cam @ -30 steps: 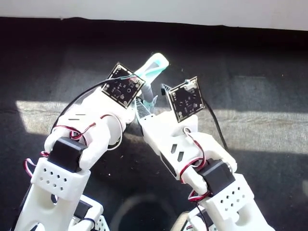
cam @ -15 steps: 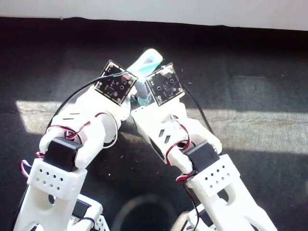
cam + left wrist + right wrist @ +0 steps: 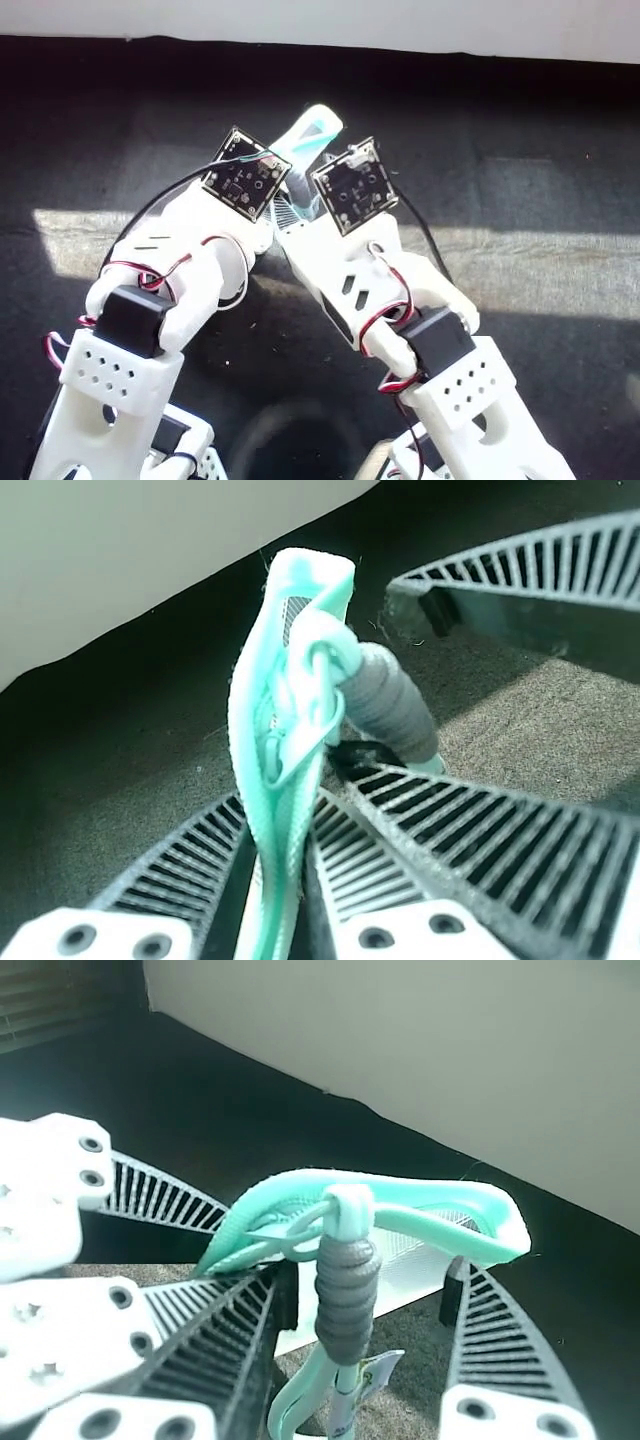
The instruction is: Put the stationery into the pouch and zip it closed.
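Observation:
A mint-green pouch (image 3: 312,128) stands on edge above the dark table, between my two arms. My left gripper (image 3: 280,820) is shut on the pouch's (image 3: 290,630) lower edge, with the fabric pinched between its ribbed fingers. A grey wrapped zipper pull (image 3: 390,700) hangs from the pouch's upper seam. My right gripper (image 3: 370,1285) is open, with one finger on each side of the zipper pull (image 3: 345,1290) and the pouch (image 3: 400,1195) just beyond it. In the high view both wrist cameras hide most of the fingers.
A dark felt-like cloth (image 3: 520,120) covers the table, crossed by a sunlit band (image 3: 540,265). A pale wall (image 3: 400,20) runs along the far edge. The two arms stand close together at the middle, with bare cloth to either side.
The right arm swung left toward the pouch until its wrist came beside the left one, then eased back slightly right. The left arm kept its hold on the pouch, shifting only slightly.

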You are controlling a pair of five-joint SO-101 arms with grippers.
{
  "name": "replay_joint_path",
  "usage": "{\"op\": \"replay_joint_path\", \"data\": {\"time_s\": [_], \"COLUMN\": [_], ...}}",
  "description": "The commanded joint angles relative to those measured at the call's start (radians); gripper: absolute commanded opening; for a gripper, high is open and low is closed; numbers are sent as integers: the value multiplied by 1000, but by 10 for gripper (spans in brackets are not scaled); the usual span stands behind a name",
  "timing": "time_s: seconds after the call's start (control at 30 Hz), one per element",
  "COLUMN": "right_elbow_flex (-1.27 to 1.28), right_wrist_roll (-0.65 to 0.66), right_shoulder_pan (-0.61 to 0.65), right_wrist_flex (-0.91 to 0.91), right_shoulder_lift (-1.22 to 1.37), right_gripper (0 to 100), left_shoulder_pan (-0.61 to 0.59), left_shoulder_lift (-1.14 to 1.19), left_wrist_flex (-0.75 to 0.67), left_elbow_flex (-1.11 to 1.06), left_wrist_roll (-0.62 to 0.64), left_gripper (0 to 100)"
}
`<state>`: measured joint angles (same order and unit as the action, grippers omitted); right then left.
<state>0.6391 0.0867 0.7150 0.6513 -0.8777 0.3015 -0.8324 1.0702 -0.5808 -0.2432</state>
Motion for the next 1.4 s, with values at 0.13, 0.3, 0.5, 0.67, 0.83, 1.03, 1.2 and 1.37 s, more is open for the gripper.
{"op": "replay_joint_path", "data": {"time_s": [0.13, 0.3, 0.5, 0.67, 0.83, 1.03, 1.2, 1.37], "right_elbow_flex": [-53, -45, -53, -50, -87, -180, -145, -117], "right_wrist_roll": [6, 11, 12, 18, 124, 146, 244, 252], "right_shoulder_pan": [13, 13, 10, 4, -105, -189, -203, -263], "right_wrist_flex": [-47, -42, -45, -45, -42, -41, -41, -41], "right_shoulder_lift": [-18, -18, -18, -22, -27, -19, -19, -16], "right_gripper": [238, 224, 13, 7, 6, 6, 6, 6], "left_shoulder_pan": [16, 16, 16, 13, 10, 15, -2, -77], "left_shoulder_lift": [13, 13, 13, 13, 13, 5, 5, 4], "left_wrist_flex": [12, 11, 12, 12, 18, 28, 34, 34], "left_elbow_flex": [-4, -4, -4, -4, -10, -76, -73, -73], "left_wrist_roll": [8, 8, 8, 8, 8, -91, -103, -103], "left_gripper": [12, 12, 12, 12, 13, 13, 10, 10]}}
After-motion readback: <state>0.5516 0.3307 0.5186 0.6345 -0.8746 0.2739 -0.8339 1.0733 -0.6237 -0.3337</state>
